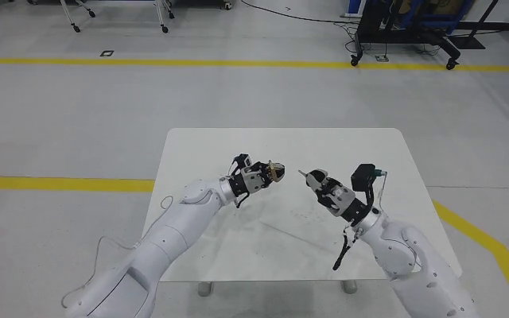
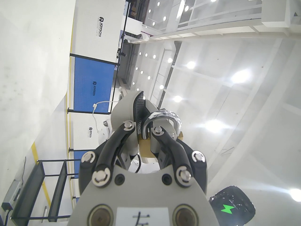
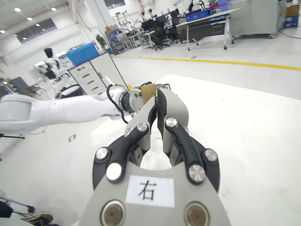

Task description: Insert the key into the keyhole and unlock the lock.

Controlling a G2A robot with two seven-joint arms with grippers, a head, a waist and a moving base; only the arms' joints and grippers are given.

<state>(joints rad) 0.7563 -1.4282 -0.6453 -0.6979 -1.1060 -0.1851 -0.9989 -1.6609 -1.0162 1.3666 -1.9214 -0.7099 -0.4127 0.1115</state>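
Brass padlock with silver shackle (image 1: 276, 168): held over white table (image 1: 207, 151), pinched by its body in left tool (image 1: 267, 172). Thin silver key (image 1: 302, 172): nipped in right tool (image 1: 312, 178), tip pointing at padlock, near, not touching. Surroundings: yellow floor line (image 1: 238, 61) beyond table.

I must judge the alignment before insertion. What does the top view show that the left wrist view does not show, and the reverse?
Only the top view: the right gripper holding the key, whose tip points at the lock across a small gap, above the table. Only the left wrist view: the lock's silver shackle, seen close. Both: the left gripper shut on the brass lock.
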